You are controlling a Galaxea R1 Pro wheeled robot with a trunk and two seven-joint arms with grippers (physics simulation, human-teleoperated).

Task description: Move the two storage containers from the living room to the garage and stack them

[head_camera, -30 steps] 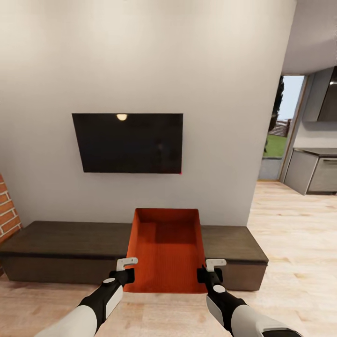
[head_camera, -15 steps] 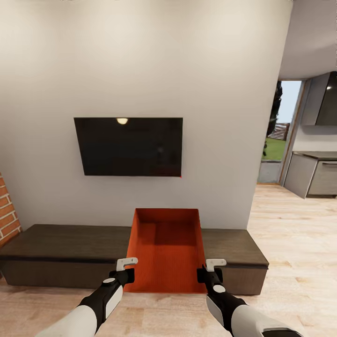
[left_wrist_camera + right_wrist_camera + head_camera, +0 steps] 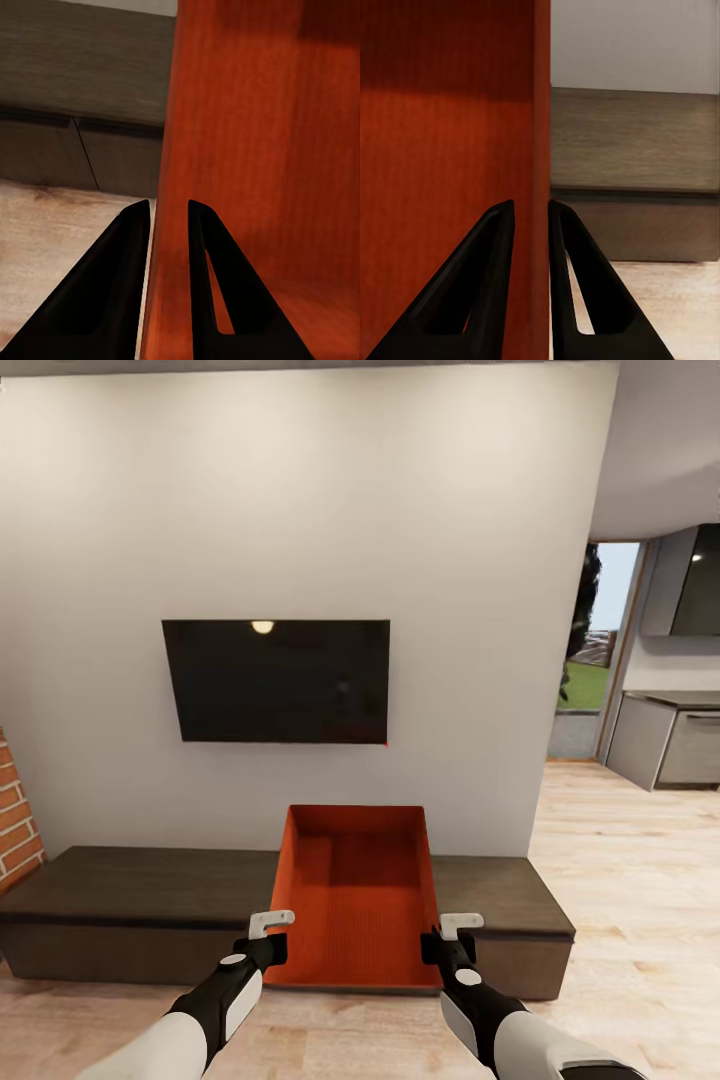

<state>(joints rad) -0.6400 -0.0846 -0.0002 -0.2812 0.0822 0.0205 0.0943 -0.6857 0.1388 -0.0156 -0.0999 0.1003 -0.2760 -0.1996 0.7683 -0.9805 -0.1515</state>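
Observation:
I hold one orange-red storage container [image 3: 355,895] in front of me, open side up, in the living room with its light wood-plank flooring [image 3: 620,920]. My left gripper [image 3: 272,938] is shut on the container's left wall [image 3: 169,225], one finger on each side of it. At the opposite side, my right gripper [image 3: 446,940] pinches the right wall [image 3: 540,187] the same way. The container hangs in front of the long dark bench [image 3: 130,890].
A black TV [image 3: 278,680] hangs on the pale wall ahead. Red brick [image 3: 15,815] shows at the far left. To the right, wood floor leads past grey cabinets [image 3: 665,735] to a glass door [image 3: 585,660] with greenery outside.
The whole view has drawn back and tilted: the wall, TV and bench sit farther and lower in the picture. The container and both grippers keep the same place relative to me.

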